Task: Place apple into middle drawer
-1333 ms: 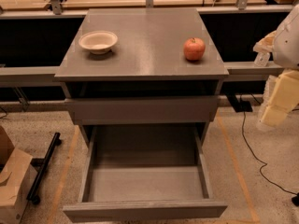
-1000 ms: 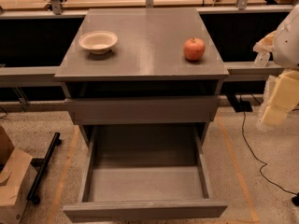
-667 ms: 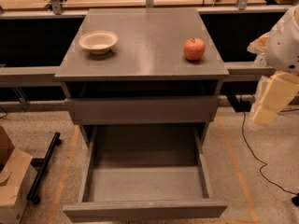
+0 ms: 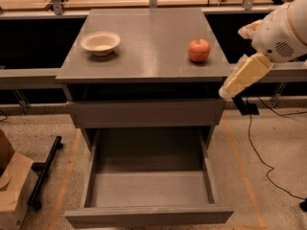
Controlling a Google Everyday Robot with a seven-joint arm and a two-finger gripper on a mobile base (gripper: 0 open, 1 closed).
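The apple (image 4: 199, 50), small, round and red-orange, sits on the right side of the grey cabinet top (image 4: 148, 42). The middle drawer (image 4: 148, 188) is pulled out wide below, and its flat grey floor holds nothing. My white and cream arm (image 4: 249, 71) reaches in from the right edge. My gripper (image 4: 245, 106) is the cream end of the arm, just right of the cabinet's front corner. It is higher than the apple, to its right, and apart from it.
A cream bowl (image 4: 100, 42) sits on the left of the cabinet top. A closed grey drawer front (image 4: 146, 113) lies above the open drawer. A cardboard box (image 4: 12, 188) and a black bar (image 4: 44, 171) are on the floor left. A cable (image 4: 261, 152) runs right.
My arm has swung left and a little lower, closer to the cabinet's right front corner. The apple, bowl and drawer have not moved.
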